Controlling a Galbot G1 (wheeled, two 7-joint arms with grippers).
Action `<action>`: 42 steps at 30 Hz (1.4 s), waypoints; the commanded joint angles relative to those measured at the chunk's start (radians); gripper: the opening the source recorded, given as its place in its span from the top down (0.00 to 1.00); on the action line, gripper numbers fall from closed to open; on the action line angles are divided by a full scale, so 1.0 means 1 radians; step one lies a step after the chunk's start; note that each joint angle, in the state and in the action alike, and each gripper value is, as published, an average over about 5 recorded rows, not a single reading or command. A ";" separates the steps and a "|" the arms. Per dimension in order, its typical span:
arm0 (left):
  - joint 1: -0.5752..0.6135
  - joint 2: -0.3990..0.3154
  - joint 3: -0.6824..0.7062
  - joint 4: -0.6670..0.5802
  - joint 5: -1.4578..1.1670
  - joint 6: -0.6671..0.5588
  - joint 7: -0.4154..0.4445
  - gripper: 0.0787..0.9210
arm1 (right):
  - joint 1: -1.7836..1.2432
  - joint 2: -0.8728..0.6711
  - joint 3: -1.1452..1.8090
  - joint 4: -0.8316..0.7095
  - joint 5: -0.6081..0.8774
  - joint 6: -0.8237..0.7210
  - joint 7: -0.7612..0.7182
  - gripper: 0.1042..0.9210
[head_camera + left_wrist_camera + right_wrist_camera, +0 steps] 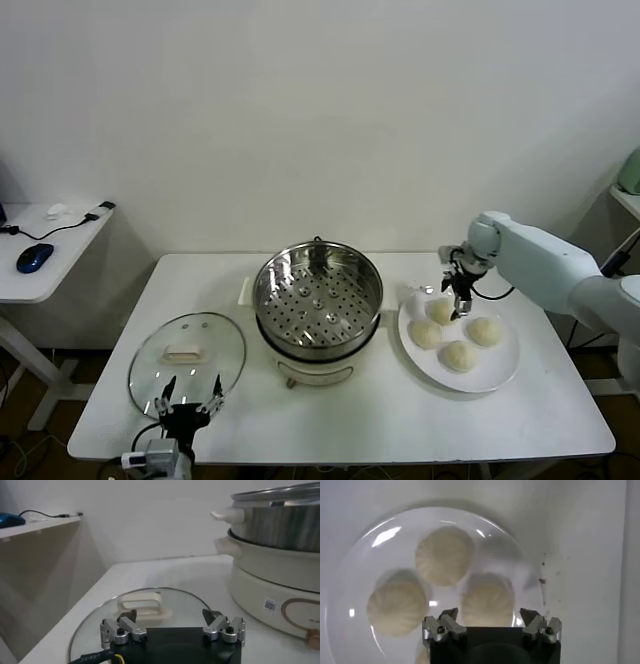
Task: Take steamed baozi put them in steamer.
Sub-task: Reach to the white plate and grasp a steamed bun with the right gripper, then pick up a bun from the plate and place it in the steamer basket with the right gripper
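Overhead, the right pincer (461, 303) is seen poised with jaws spread wide and nothing held, above the far edge of a white plate (500, 374) on the right side of the desk (380, 410). Four baozi (458, 355) are gathered on that plate; in the right wrist view three are plainly shown, one (487, 600) lying between the open fingertips (451, 616) but below them, untouched. The steamer (318, 300) is set at the desk's middle, just left of the plate, its perforated tray bare. A glass lid (187, 360) is laid flat on the desk to the steamer's left. The left pincer (187, 402) is parked low at the desk's near edge, over the lid's near rim, its jaws likewise wide apart and empty.
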 commanded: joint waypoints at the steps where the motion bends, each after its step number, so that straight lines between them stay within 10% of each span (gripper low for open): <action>1: 0.004 0.000 0.002 0.000 0.002 -0.001 0.000 0.12 | -0.070 0.032 0.086 -0.065 -0.052 -0.018 0.045 0.12; 19: 0.037 -0.014 0.016 -0.047 0.020 -0.001 -0.006 0.12 | 0.351 -0.052 -0.162 0.189 0.140 0.103 -0.075 0.35; 30: 0.043 -0.011 0.021 -0.071 0.028 0.002 -0.005 0.12 | 0.806 0.221 -0.393 0.511 0.363 0.398 -0.106 0.35; 42: 0.071 0.002 0.019 -0.087 0.031 -0.008 -0.007 0.12 | 0.485 0.343 -0.312 0.418 -0.077 0.772 0.027 0.35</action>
